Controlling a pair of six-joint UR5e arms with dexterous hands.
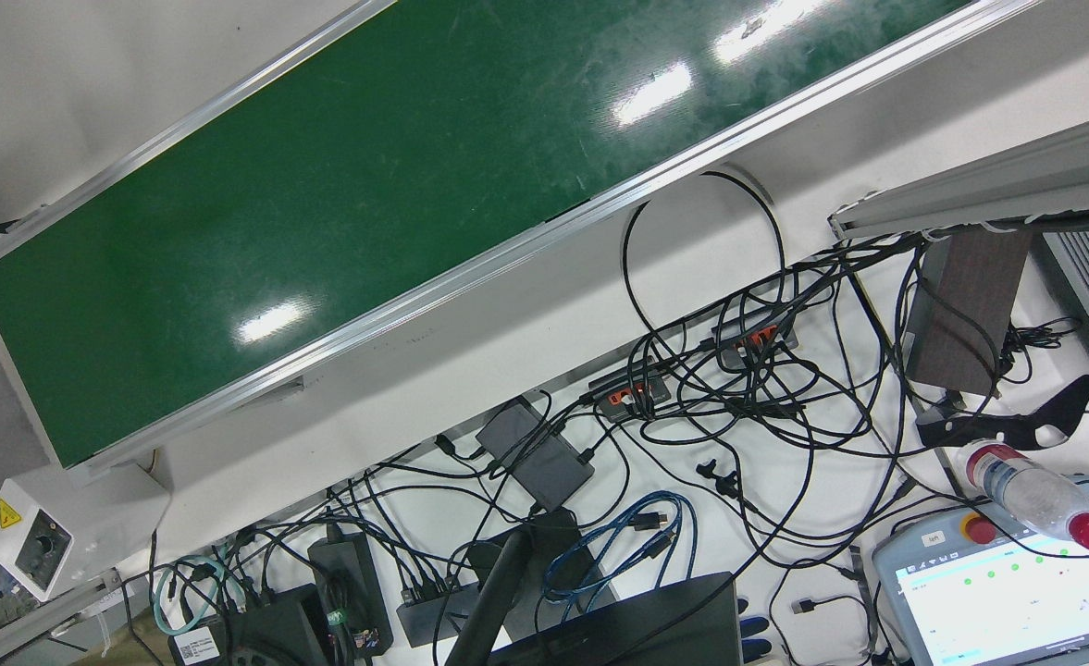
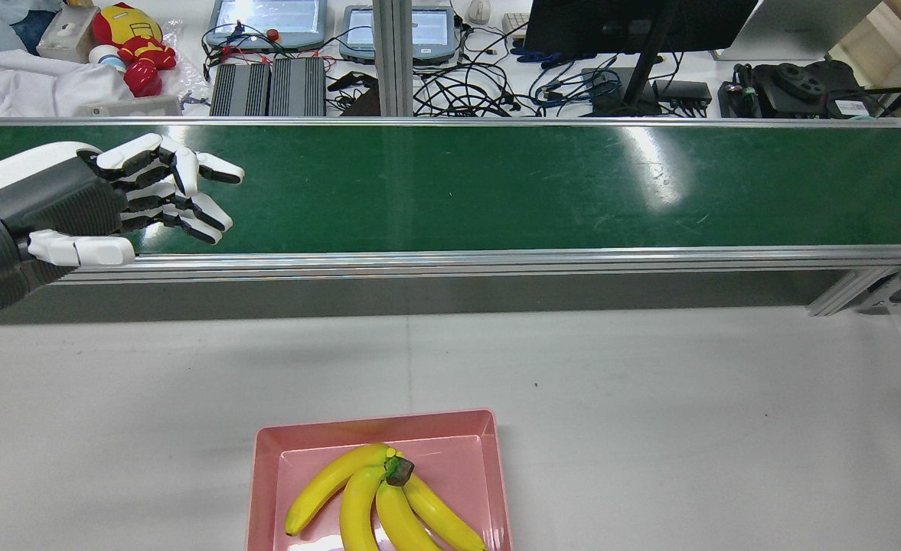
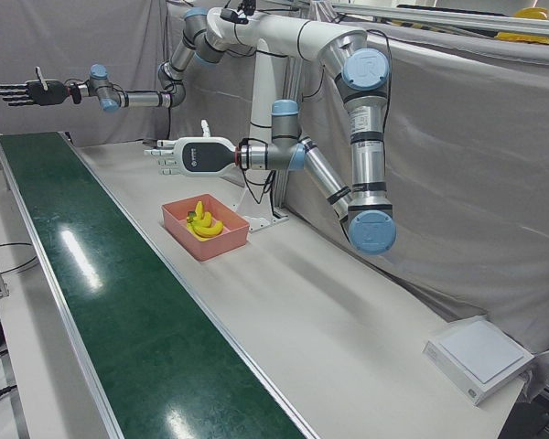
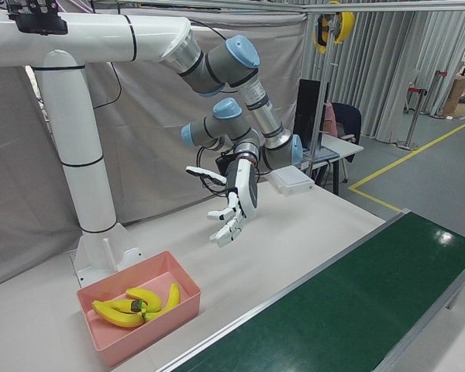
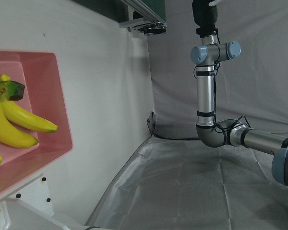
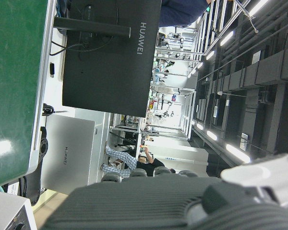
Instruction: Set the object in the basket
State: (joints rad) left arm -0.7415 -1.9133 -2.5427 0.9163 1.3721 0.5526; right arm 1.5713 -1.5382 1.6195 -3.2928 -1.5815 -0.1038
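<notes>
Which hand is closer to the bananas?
Left. The left hand hovers open above the table near the bananas; the right hand is stretched far off along the belt.

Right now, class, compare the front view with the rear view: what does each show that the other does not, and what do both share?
Only the front view shows a plastic bottle with a red cap, lying on its side, and a small box with a yellow warning sticker. Only the rear view shows an open hand over the green belt, a pink basket holding bananas, and a red-and-yellow toy. Both show the green belt, with nothing lying on it, and a tangle of black cables beside it.
</notes>
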